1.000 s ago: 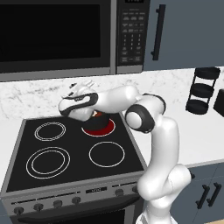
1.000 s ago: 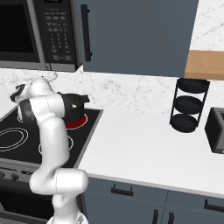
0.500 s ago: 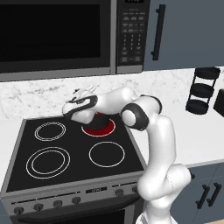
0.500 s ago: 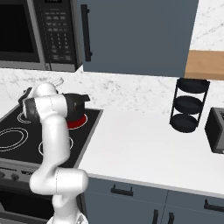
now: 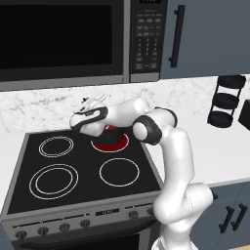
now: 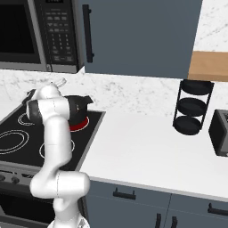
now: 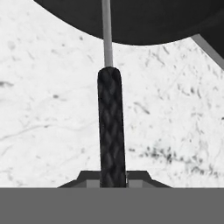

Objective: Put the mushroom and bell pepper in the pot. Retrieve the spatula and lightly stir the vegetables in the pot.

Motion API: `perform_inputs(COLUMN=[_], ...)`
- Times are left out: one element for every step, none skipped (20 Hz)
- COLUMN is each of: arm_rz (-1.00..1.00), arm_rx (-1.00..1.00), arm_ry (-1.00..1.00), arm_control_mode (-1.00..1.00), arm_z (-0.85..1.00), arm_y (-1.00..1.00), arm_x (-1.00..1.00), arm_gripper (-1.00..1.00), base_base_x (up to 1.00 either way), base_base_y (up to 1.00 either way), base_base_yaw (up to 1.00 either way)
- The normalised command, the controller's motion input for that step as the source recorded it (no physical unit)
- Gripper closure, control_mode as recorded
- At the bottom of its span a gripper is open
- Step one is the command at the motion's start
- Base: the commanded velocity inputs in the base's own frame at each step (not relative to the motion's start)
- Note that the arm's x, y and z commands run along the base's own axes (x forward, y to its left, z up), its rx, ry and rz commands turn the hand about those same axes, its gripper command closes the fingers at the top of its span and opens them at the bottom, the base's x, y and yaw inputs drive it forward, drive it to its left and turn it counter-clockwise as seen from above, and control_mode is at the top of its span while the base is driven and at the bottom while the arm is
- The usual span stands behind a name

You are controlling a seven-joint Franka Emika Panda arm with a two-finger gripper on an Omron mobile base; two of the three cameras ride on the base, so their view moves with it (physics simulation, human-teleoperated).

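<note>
Left to right. In the left base view, the 2 left burner rings of the stove [image 5: 73, 195] lie bare. At the back, the arm's hand hangs over the glowing red burner [image 5: 111, 142], with a pale slim tip, judged to be part of the hand itself, jutting up behind the wrist.

In the right base view, the pot [image 6: 76, 107] sits on that same red burner, mostly hidden behind the white forearm; 1 short side handle projects to its right. Further right stand a black tiered rack [image 6: 192, 107] and a dark toaster [image 6: 220, 132] on the white counter [image 6: 147, 151].

In the hand view, the gripper [image 7: 113, 177] is clamped narrowly on the spatula's dark textured grip, from which a thin grey shaft runs up to the pot's black curved wall.

Progress, as a judgement: retrieval of the spatula appears complete. The mushroom and bell pepper cannot be made out, so whether they lie in the pot cannot be told. The light stir seems to be the step remaining or in hand.
</note>
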Motion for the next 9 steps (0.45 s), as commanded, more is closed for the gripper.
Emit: perform_inputs(arm_rz=[0.05, 0.07, 0.07, 0.08, 0.08, 0.07, 0.07, 0.05, 0.04], arm_rx=[0.14, 0.18, 0.21, 0.22, 0.23, 0.23, 0.22, 0.21, 0.16], arm_ry=[-0.12, -0.12, -0.12, -0.13, -0.11, -0.09, -0.09, -0.07, -0.09], arm_control_mode=[-1.0, -1.0, -1.0, -1.0, -1.0, -1.0, -1.0, -1.0, -1.0], arm_z=[0.0, 0.0, 0.14, 0.23, 0.15, 0.06, 0.0, 0.0, 0.0], arm_y=[-0.02, 0.0, 0.0, 0.0, 0.0, 0.0, 0.0, 0.0, -0.06], arm_x=[-0.41, -0.58, -0.6, -0.63, -0.55, -0.36, -0.36, -0.1, 0.0], arm_gripper=[1.0, 1.0, 1.0, 1.0, 1.0, 1.0, 1.0, 1.0, 1.0], base_base_x=[0.0, 0.0, 0.0, 0.0, 0.0, 0.0, 0.0, 0.0, 0.0], base_base_y=[0.0, 0.0, 0.0, 0.0, 0.0, 0.0, 0.0, 0.0, 0.0], base_base_yaw=[0.0, 0.0, 0.0, 0.0, 0.0, 0.0, 0.0, 0.0, 0.0])
